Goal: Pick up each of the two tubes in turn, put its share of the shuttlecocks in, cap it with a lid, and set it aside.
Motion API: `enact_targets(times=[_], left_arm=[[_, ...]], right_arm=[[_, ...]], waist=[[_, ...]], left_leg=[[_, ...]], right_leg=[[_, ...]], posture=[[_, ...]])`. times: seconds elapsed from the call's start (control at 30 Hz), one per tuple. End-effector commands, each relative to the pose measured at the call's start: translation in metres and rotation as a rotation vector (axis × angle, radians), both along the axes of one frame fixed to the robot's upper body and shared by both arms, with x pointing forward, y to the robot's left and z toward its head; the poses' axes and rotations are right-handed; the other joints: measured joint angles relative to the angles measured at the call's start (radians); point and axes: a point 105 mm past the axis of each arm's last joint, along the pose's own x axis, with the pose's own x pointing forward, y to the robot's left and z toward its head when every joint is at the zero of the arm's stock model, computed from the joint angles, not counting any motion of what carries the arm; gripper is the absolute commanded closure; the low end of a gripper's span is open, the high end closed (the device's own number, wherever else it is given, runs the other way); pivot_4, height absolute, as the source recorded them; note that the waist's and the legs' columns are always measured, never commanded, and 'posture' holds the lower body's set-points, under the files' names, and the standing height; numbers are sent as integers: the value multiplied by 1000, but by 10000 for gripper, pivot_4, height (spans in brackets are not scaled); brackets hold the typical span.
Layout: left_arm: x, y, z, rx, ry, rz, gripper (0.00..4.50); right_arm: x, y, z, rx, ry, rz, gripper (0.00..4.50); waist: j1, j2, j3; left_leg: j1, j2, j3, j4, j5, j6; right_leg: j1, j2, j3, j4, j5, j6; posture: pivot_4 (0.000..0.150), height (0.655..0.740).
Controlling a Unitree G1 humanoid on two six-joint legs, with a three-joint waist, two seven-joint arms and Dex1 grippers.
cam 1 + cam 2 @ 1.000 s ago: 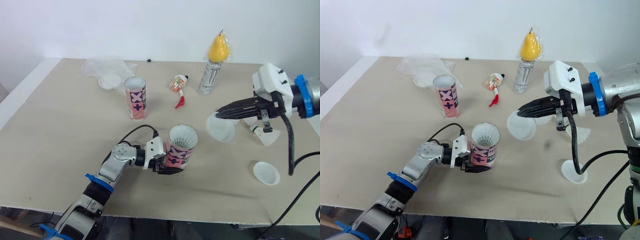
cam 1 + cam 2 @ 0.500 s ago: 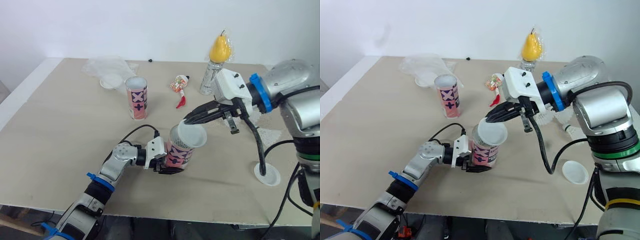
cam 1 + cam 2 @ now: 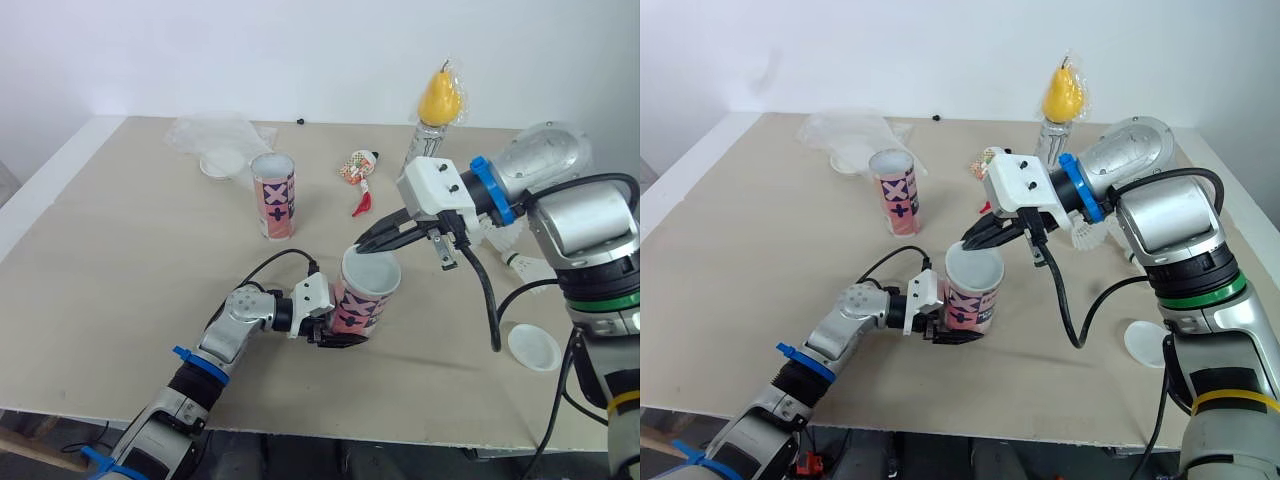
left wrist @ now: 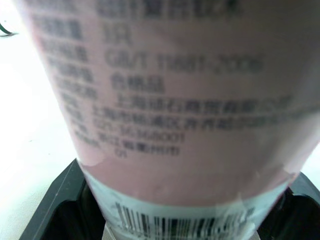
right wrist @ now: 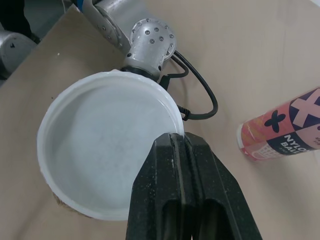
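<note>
On the table (image 3: 120,250), near its front edge at centre, our left gripper (image 3: 338,332) is clamped round the tube (image 3: 362,305) low down. We should level the lid (image 5: 107,145) over the mouth and press evenly until it seats. Our right gripper (image 5: 176,141) pinches the lid's far rim, fingers almost together.

**A spare test room, most likely a robotics lab**

We see a plain beige table (image 3: 100,250) set against a blank white wall (image 3: 250,50). Near the table's far edge stands a drink can (image 3: 420,152) with a yellow pear (image 3: 437,95) in clear wrap on top. A crumpled clear bag (image 3: 210,133) and a small ornament with a red tassel also lie toward that edge. Such odd props on so bare a table suggest a lab.
</note>
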Motion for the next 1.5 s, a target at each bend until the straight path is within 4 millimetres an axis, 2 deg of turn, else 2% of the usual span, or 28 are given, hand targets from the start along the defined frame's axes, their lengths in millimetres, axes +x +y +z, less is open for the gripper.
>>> enact_targets(times=[0.03, 0.37, 0.4, 0.43, 0.47, 0.6, 0.77, 0.9, 1.03, 1.13, 1.17, 1.2, 1.43, 1.5], left_arm=[[-2, 6, -21, 71, 53, 25, 11823], [-2, 5, -22, 70, 62, 24, 11823], [-2, 5, -22, 69, 63, 25, 11823], [-2, 6, -22, 67, 65, 27, 11823], [-2, 6, -22, 66, 67, 29, 11823], [0, 7, -21, 66, 69, 34, 11823], [1, 9, -21, 68, 70, 44, 11823], [2, 10, -20, 61, 77, 53, 11823], [3, 10, -19, 55, 83, 52, 11823], [3, 9, -18, 55, 85, 45, 11823], [2, 9, -18, 55, 85, 42, 11823], [3, 9, -18, 56, 85, 40, 11823], [3, 8, -17, 57, 79, 37, 11823], [4, 8, -17, 58, 80, 40, 11823]], right_arm=[[-1, -2, 2, -16, -17, 12, 43703], [-5, -5, -3, -44, 7, 23, 43703], [-6, -5, -3, -43, 5, 27, 37690], [-6, -5, -2, -35, 4, 24, 34258], [-6, -5, -1, -29, 1, 22, 28849], [-4, -4, 14, 56, -1, -7, 12872], [3, -16, 52, 301, 50, -141, 12872], [-6, -22, 64, 488, 180, -186, 12872], [-19, -23, 37, 500, 282, -222, 23747], [-24, -19, 17, 465, 297, -244, 37229], [-24, -17, 13, 456, 300, -252, 43365], [-24, -16, 10, 451, 301, -258, 44868], [-25, -4, -9, 364, 328, -264, 44868], [-27, -3, -21, 293, 344, -263, 44868]], waist=[[0, 0, 0], [0, 0, 0], [0, 0, 0], [0, 0, 0], [0, 0, 0], [0, 0, 0], [0, 0, 0], [0, 0, 0], [0, -1, 0], [0, 0, 0], [-1, 0, 0], [-1, 0, 0], [-1, -1, 0], [-1, -1, 0]], left_leg=[[0, 0, 0, 0, 0, 0], [0, 0, 0, 0, 0, 0], [0, 0, 0, 0, 0, 0], [0, 0, 0, 0, 0, 0], [0, 0, 0, 0, 0, 0], [0, 0, 0, 0, 0, 0], [0, 0, 0, 0, 0, 0], [0, 0, 0, 0, 0, 0], [0, 0, -1, 0, 0, 0], [0, 0, 0, 0, 0, 0], [0, 0, 0, 0, 0, 0], [0, 0, 0, 1, 0, 0], [0, 0, 0, 1, 0, 1], [-1, 0, 0, 0, 0, 1]], right_leg=[[0, 0, 0, 0, 0, 0], [0, 0, 0, 0, 0, 0], [0, 0, 0, 0, 0, 0], [0, 0, 0, 0, 0, 0], [0, 0, 0, 0, 0, 0], [0, 0, 0, 0, 0, 0], [0, 0, 0, 0, 0, 0], [0, 0, 0, 0, 0, 0], [1, 0, 0, 0, 0, -1], [0, 0, 1, 0, 0, 0], [0, 0, 1, 0, 1, 1], [0, 0, 1, 0, 1, 1], [0, 0, 1, 0, 1, 0], [-1, 0, 1, 0, 1, 0]], posture=[[1500, 7400], [1500, 7400], [1500, 7400], [1500, 7400], [1500, 7400], [1500, 7400], [1500, 7400], [1500, 7400], [1500, 7400], [1500, 7400], [1500, 7400], [1500, 7400], [1500, 7400], [1500, 7400]])
